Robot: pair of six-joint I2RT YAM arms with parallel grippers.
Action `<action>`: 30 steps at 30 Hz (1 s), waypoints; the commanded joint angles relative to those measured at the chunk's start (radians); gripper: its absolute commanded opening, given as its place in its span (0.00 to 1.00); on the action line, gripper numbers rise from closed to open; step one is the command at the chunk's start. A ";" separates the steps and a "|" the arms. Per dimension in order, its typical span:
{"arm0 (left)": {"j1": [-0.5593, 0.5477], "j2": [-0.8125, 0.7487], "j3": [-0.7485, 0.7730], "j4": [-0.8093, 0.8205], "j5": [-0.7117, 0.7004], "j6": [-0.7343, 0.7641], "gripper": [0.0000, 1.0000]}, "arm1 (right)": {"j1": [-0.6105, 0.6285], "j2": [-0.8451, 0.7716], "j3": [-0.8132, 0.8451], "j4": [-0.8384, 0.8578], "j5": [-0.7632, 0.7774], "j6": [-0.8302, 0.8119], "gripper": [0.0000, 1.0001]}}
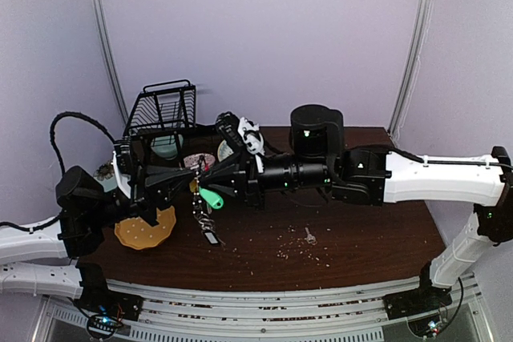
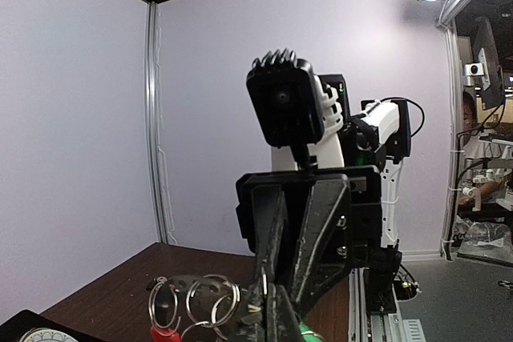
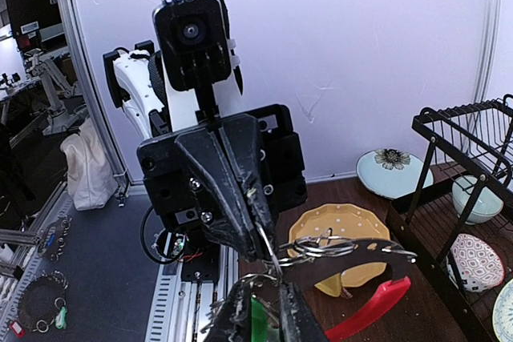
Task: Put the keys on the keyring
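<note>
The keyring (image 1: 204,218) hangs between the two grippers, its chain and a small tag dangling toward the table. In the right wrist view its silver rings (image 3: 345,247) and red clip (image 3: 370,310) float above a yellow plate. My left gripper (image 1: 192,175) is shut, its tips (image 3: 268,246) pinching one ring wire. Facing it tip to tip, my right gripper (image 1: 215,182) is shut on a green-tagged key (image 3: 259,322), which in the top view shows as a green tag (image 1: 212,198) under its fingers. A small silver key (image 1: 309,235) lies loose on the table to the right.
A yellow dotted plate (image 1: 146,228) sits at the front left beneath the left arm. Behind the grippers stands a black wire dish rack (image 1: 164,114) holding bowls and plates, with a light-blue flowered plate (image 3: 393,172) nearby. Crumbs dot the brown table (image 1: 361,246).
</note>
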 commanded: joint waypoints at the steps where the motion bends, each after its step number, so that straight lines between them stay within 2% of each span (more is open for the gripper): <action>1: -0.001 -0.011 0.043 0.041 -0.003 0.016 0.00 | -0.001 -0.006 0.033 0.089 -0.006 0.031 0.12; 4: -0.002 -0.010 0.044 0.040 0.000 0.015 0.00 | -0.002 -0.005 0.029 0.103 -0.007 0.035 0.11; 11: -0.002 -0.009 0.045 0.040 0.002 0.016 0.00 | -0.001 -0.016 0.030 0.084 0.014 0.022 0.19; 20: -0.002 -0.005 0.045 0.043 0.001 0.016 0.00 | -0.003 0.000 0.052 0.062 -0.008 0.009 0.07; 23: -0.003 -0.005 0.044 0.042 0.002 0.016 0.00 | -0.004 0.006 0.055 0.061 -0.017 0.007 0.00; 30: -0.002 0.001 0.049 0.031 0.001 0.016 0.00 | -0.004 -0.017 0.052 0.030 -0.027 -0.023 0.00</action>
